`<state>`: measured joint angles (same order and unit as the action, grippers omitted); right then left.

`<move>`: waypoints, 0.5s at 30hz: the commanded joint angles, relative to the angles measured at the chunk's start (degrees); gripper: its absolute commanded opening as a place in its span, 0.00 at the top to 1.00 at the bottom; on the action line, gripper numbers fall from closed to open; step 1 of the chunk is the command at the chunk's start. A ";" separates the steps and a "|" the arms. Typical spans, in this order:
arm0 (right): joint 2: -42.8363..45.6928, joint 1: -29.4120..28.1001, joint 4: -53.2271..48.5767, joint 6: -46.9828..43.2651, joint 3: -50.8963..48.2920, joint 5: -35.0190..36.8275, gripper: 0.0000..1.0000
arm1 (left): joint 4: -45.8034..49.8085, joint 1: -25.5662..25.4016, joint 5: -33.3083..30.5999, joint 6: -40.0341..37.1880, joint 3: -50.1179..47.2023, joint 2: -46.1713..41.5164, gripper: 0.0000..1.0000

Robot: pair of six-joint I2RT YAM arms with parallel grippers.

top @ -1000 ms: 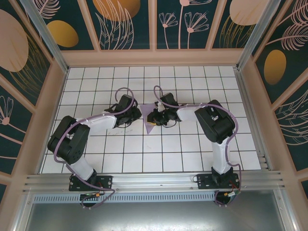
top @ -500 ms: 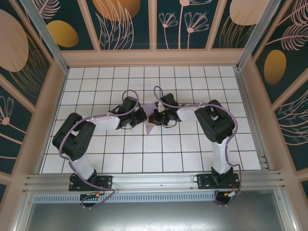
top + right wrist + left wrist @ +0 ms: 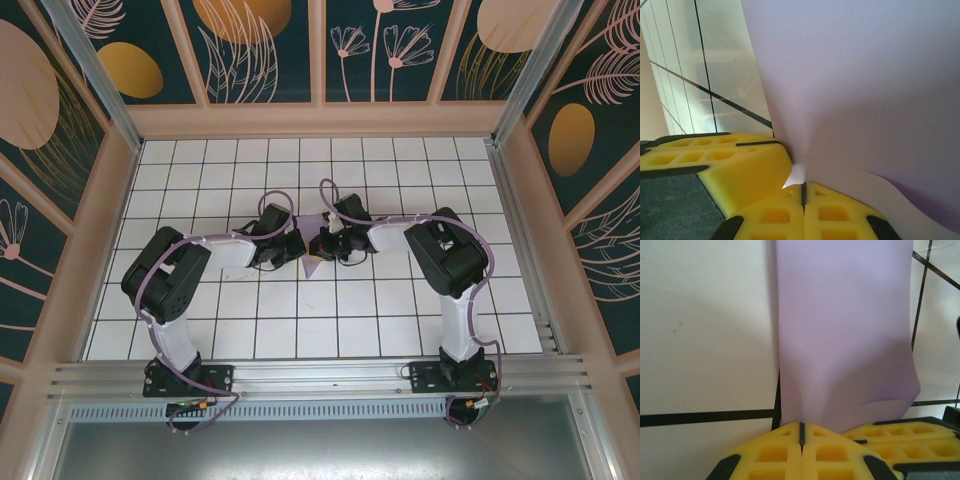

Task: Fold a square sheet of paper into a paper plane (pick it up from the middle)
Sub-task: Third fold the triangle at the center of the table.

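The lilac sheet of paper [image 3: 311, 265] is folded into a narrow, pointed shape and lies flat between my two grippers at the middle of the tiled floor. My left gripper [image 3: 297, 247] comes in from the left and my right gripper [image 3: 322, 245] from the right, tips nearly touching. In the left wrist view the left gripper [image 3: 801, 426] is shut, and the paper [image 3: 845, 330] lies beyond its tips. In the right wrist view the right gripper [image 3: 803, 186] is shut on the paper's [image 3: 865, 75] curled lower edge. The left gripper's yellow fingers [image 3: 730, 160] sit close beside it.
The white tiled floor [image 3: 380, 320] is bare around the arms. Wooden-framed patterned walls [image 3: 320, 60] close it in at the back and sides. An aluminium rail [image 3: 320, 380] with both arm bases runs along the near edge.
My left arm swung right until its gripper met the paper. Both grippers closed. The flat triangular paper still lies between them, its outline about as before.
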<state>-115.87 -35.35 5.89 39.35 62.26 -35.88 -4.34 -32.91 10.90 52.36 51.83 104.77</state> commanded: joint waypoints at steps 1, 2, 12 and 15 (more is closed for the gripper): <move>3.43 0.69 1.92 0.45 -2.27 -1.32 1.00 | 4.76 -0.47 -2.37 -1.71 -0.99 1.70 1.00; 4.36 1.09 2.86 0.54 -2.76 -1.76 1.00 | 5.07 -0.49 -2.81 -1.86 -1.26 1.58 1.00; 4.20 3.63 1.29 -2.88 -2.79 -1.28 1.00 | 6.71 -0.49 -4.91 -2.94 -0.86 1.52 1.00; 2.81 3.53 1.47 -2.79 -2.40 -2.22 1.00 | 6.81 -0.44 -5.09 -2.94 -0.68 1.66 1.00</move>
<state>-111.33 -31.66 7.33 37.93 59.11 -36.88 -4.01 -33.41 8.86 50.85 51.88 104.68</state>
